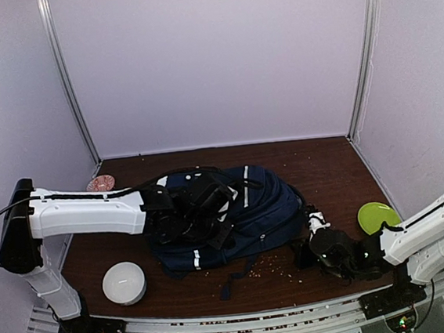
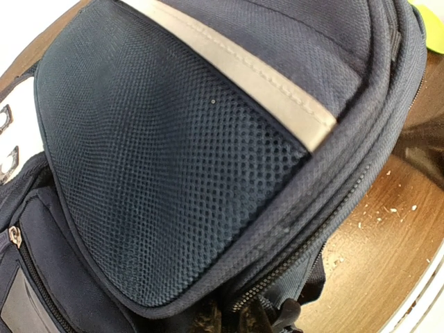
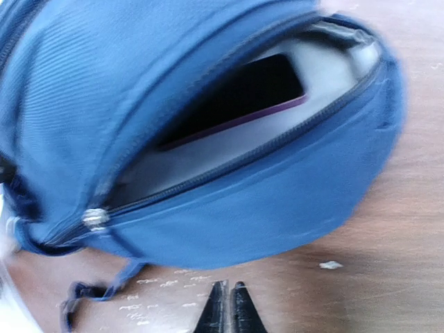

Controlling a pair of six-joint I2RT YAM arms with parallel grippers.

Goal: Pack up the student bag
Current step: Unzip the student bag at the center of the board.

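Note:
The student bag [image 1: 249, 207], dark navy with white trim stripes, lies on the wooden table. My left gripper [image 1: 204, 206] rests on its left half. In the left wrist view the mesh pocket [image 2: 159, 159] and a zip fill the frame, and my left gripper [image 2: 239, 323] is shut on bunched bag fabric at the bottom edge. My right gripper [image 1: 314, 236] sits low at the bag's right end. Its tips [image 3: 229, 305] are shut with nothing between them, just short of the bag's open zipped mouth [image 3: 229, 139]. A dark flat item with a purple edge [image 3: 236, 97] lies inside against the grey lining.
A white round bowl sits at the front left. A green plate [image 1: 378, 216] lies at the right, next to my right arm. A small pinkish bowl [image 1: 100, 183] sits at the back left. Crumbs [image 1: 267, 268] are scattered on the wood in front of the bag.

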